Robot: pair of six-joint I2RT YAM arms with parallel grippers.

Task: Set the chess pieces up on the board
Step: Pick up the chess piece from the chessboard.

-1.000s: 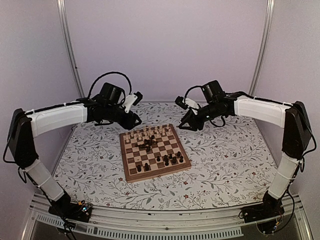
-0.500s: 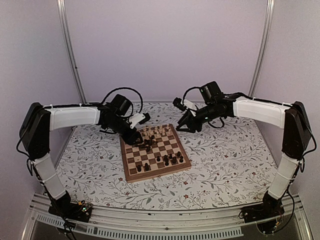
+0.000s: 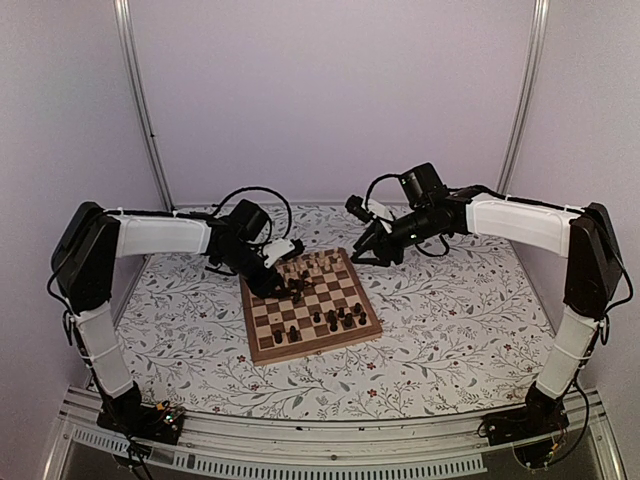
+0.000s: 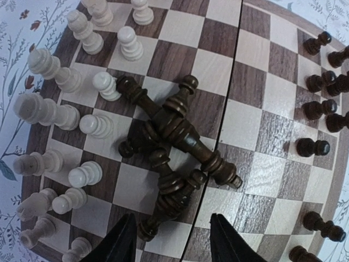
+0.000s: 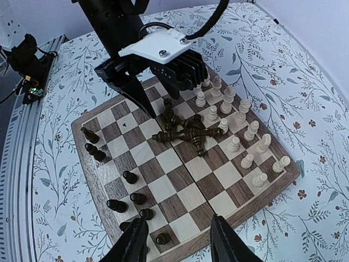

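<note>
The board (image 3: 318, 346) lies in the middle of the flowered table cover (image 3: 450, 320), turned a little off square. In the top view, pale pieces (image 3: 300, 265) stand in two rows along its 12 o'clock edge. Dark pieces (image 3: 338, 320) stand loosely toward 5 o'clock. A heap of fallen dark pieces (image 3: 297, 290) lies criss-crossed just short of the pale rows.

The left gripper (image 3: 272, 280) hangs low over the board's 10 o'clock corner, close to the heap. In its wrist view its fingers (image 4: 122, 243) are spread and hold nothing, with the heap (image 4: 174, 131) at 12 o'clock ahead of them. Whether they touch the board is unclear.

The right gripper (image 3: 372, 250) sits high off the 1 o'clock corner. Its fingers (image 5: 133, 243) are also spread and empty.
</note>
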